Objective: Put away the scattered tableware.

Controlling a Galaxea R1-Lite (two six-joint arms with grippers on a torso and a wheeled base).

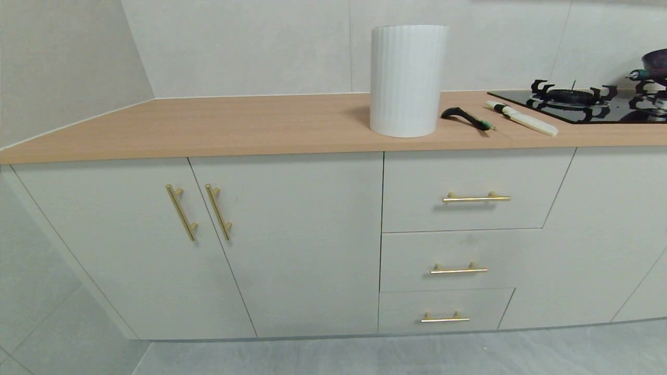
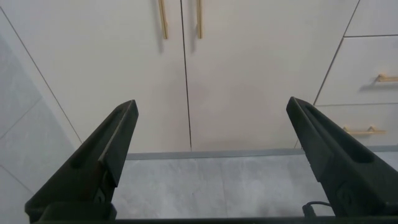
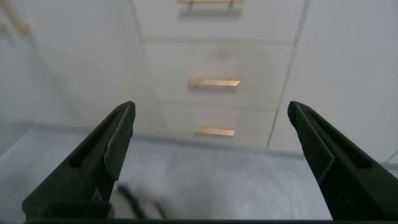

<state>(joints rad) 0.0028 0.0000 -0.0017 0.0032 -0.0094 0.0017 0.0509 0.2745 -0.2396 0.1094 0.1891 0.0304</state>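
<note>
- Head view: the desk [image 1: 208, 125] carries a tall white ribbed holder [image 1: 408, 80] near its front edge. Just beside the holder, at its 3 o'clock, lies a black-handled utensil [image 1: 466, 117] with a green tip. Farther toward 3 o'clock lies a cream knife [image 1: 522, 118]. Neither touches the holder. A gas hob [image 1: 583, 101] sits at the knife's 1 o'clock. Under the desk are two cabinet doors [image 1: 292, 239] and, at their 3 o'clock, three drawers [image 1: 469, 177], all shut.
- Judged from this view, the step in hand is the approach, as both utensils lie loose on the desk. The holder is probably where they belong. To do it well, the right arm, the nearer one, should rise to desk height and close across the black handle. It should then lift the utensil clear of the holder's rim before lowering it in upright. The slim knife lies flat and may slide, so a grip at its thicker end seems safer.
- Left wrist view: the left end effector [image 2: 211, 111] is spread wide, holding and touching nothing. It sits low, facing the seam between the cabinet doors, with the floor [image 2: 211, 186] beneath.
- Right wrist view: the right end effector [image 3: 211, 112] is likewise wide apart and empty. It faces the lower drawers, low over the floor.
</note>
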